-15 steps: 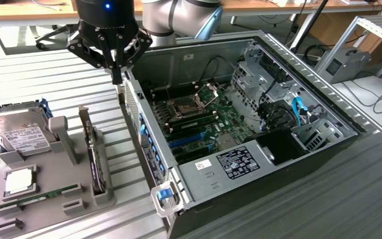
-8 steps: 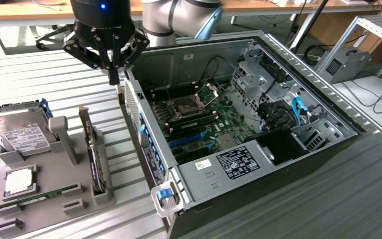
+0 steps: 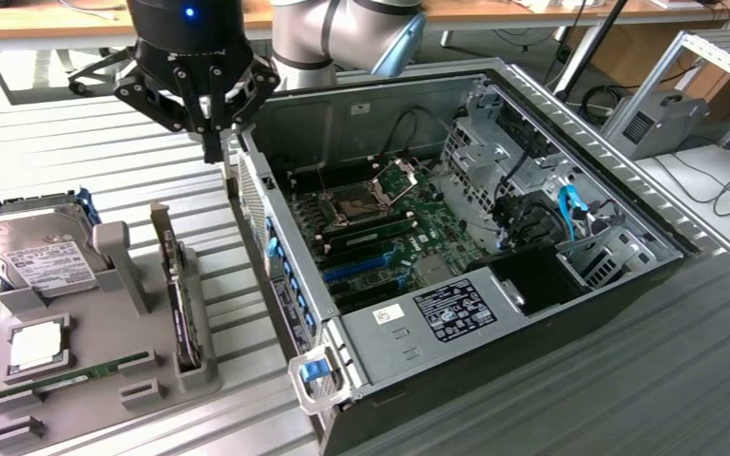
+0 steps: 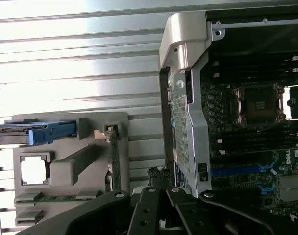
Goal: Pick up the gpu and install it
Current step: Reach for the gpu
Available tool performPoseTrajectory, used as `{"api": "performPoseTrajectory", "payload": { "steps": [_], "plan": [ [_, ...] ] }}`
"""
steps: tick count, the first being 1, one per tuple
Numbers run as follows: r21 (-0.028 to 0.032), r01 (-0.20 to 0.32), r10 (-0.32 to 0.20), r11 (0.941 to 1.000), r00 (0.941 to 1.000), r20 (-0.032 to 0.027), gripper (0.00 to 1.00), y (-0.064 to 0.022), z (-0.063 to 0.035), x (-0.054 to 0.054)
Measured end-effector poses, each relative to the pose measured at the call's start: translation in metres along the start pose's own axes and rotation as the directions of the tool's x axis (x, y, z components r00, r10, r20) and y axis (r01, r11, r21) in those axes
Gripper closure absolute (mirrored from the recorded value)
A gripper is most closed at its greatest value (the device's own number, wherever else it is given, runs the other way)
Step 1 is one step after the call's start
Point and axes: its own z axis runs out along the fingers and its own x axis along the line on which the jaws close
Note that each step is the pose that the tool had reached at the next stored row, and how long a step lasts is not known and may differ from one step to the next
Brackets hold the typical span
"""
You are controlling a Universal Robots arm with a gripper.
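The gripper (image 3: 217,150) is clenched on nothing, hanging above the table (image 3: 35,142) just outside a corner of the open computer case (image 3: 254,190). The gpu (image 3: 183,309) stands on edge in a gray holder tray (image 3: 111,332) beside the case, apart from the gripper.

A robotics lab or electronics workshop. A grey-and-blue jointed robot arm (image 3: 339,33) stands over a ribbed silver aluminium worktable (image 3: 669,380). On the table lies an open grey metal desktop computer case (image 3: 384,332) with its green circuit board (image 3: 441,233) exposed, beside a grey moulded parts tray (image 3: 111,328). Behind are long wooden desks (image 3: 35,19), loose black cables (image 3: 726,198) and a silver metal-frame rack (image 3: 707,57).
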Motion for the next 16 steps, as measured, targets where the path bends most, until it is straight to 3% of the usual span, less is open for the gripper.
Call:
{"api": "performPoseTrajectory", "payload": {
  "steps": [16],
  "plan": [
    [0.0000,0.000,0.000,1.0000,1.0000,0.0000,0.89,-0.0007,-0.0002,0.0094]
  ]
}}
